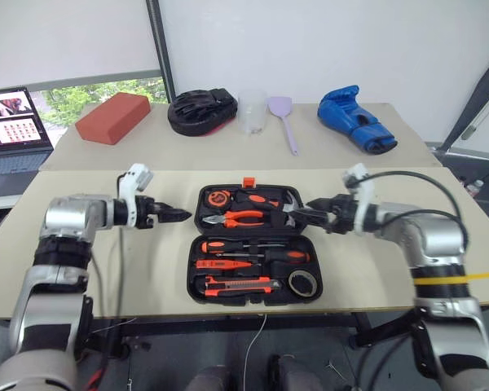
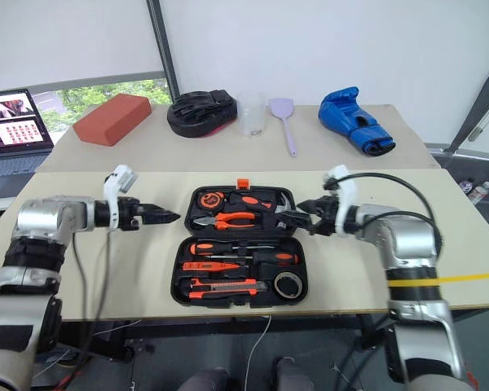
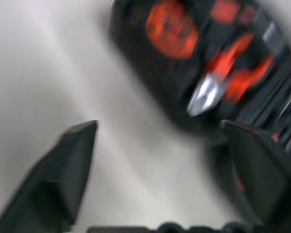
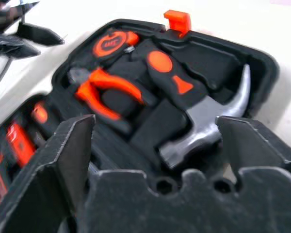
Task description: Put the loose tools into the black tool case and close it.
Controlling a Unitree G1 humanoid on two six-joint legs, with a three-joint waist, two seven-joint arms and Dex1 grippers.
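Note:
The black tool case [image 1: 253, 300] lies open and flat on the near table, its orange latch [image 1: 248, 182] at the far edge. Its near half holds two orange-and-black screwdrivers [image 1: 244, 244], a slim orange tester [image 1: 224, 264], a utility knife [image 1: 240, 285] and a dark tape roll [image 1: 303, 283]. Pliers [image 1: 236, 218] and a hammer [image 4: 208, 128] sit in the far half. My left gripper [image 1: 179, 216] hovers open just left of the far half. My right gripper [image 1: 297, 213] is open at its right side, over the hammer head.
On the far table stand a red brick [image 1: 112, 117], a black padded mitt [image 1: 201, 112], a translucent cup [image 1: 251, 110], a lilac spatula [image 1: 285, 118] and a blue boxing glove [image 1: 356, 119]. A laptop [image 1: 12, 130] sits at the far left.

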